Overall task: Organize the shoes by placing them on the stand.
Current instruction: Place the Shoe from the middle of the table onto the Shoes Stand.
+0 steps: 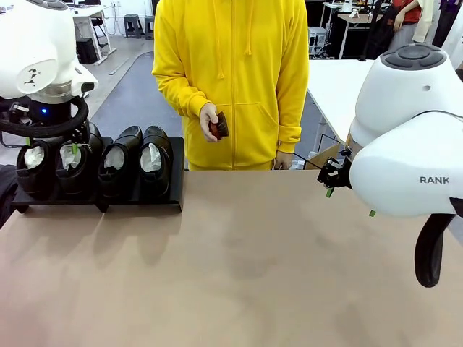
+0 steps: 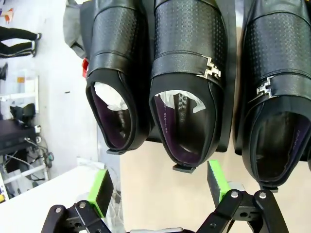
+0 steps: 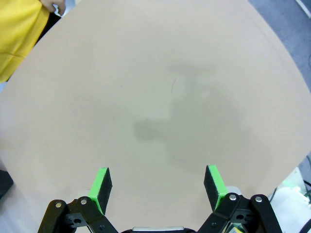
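Hovering left claw [image 2: 158, 187] spread wide, empty, above shoes [image 2: 187, 82]; right claw [image 3: 158, 187] apart, empty.

Front camera across table [image 1: 239, 275]; wrist cameras downward, left near shoes [image 2: 187, 77].

Glossy black shoes [image 1: 92, 163], white paper stuffing; matte-black stand [image 1: 176, 189]; tan tabletop [image 1: 239, 267].

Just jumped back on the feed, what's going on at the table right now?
All four shoes sit side by side on the stand at the table's far left. The left tool hangs open just behind their heels, holding nothing. The right tool is open over bare table. The person stands across the table holding a brush.
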Motion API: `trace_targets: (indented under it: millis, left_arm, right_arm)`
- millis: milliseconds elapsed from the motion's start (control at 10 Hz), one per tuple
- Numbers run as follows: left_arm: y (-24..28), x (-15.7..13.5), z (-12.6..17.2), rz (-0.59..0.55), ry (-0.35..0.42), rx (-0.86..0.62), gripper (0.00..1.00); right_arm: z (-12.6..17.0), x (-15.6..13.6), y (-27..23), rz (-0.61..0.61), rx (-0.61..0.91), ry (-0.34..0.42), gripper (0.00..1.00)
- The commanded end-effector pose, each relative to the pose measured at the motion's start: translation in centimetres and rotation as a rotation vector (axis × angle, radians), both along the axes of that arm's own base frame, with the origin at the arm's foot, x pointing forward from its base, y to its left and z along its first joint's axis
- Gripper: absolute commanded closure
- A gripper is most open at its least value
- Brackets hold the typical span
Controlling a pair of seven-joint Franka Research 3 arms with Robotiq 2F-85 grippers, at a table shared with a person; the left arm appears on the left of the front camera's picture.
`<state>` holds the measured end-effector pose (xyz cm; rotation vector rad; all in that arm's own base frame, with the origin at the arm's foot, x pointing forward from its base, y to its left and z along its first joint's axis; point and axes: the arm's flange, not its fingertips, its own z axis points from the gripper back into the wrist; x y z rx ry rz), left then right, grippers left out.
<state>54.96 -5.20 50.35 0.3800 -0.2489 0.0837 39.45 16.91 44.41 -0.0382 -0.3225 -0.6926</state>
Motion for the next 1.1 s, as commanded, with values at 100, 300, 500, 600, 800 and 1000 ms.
trace_targets:
  millis: [100,300,500,600,800,1000]
  left_arm:
    - [0.31,0.08,0.22,-0.01,0.003,0.004,0.0]
    - [0.31,0.08,0.22,-0.01,0.003,0.004,0.0]
    - [0.31,0.08,0.22,-0.01,0.003,0.004,0.0]
    - [0.31,0.08,0.22,-0.01,0.003,0.004,0.0]
    - [0.31,0.08,0.22,-0.01,0.003,0.004,0.0]
    - [0.31,0.08,0.22,-0.01,0.003,0.004,0.0]
  right_arm:
    - [0.17,0.09,-0.16,0.013,-0.009,-0.008,0.0]
    - [0.17,0.09,-0.16,0.013,-0.009,-0.008,0.0]
    - [0.17,0.09,-0.16,0.013,-0.009,-0.008,0.0]
    - [0.17,0.09,-0.16,0.013,-0.009,-0.008,0.0]
    - [0.17,0.09,-0.16,0.013,-0.009,-0.008,0.0]
    - [0.17,0.09,-0.16,0.013,-0.009,-0.008,0.0]
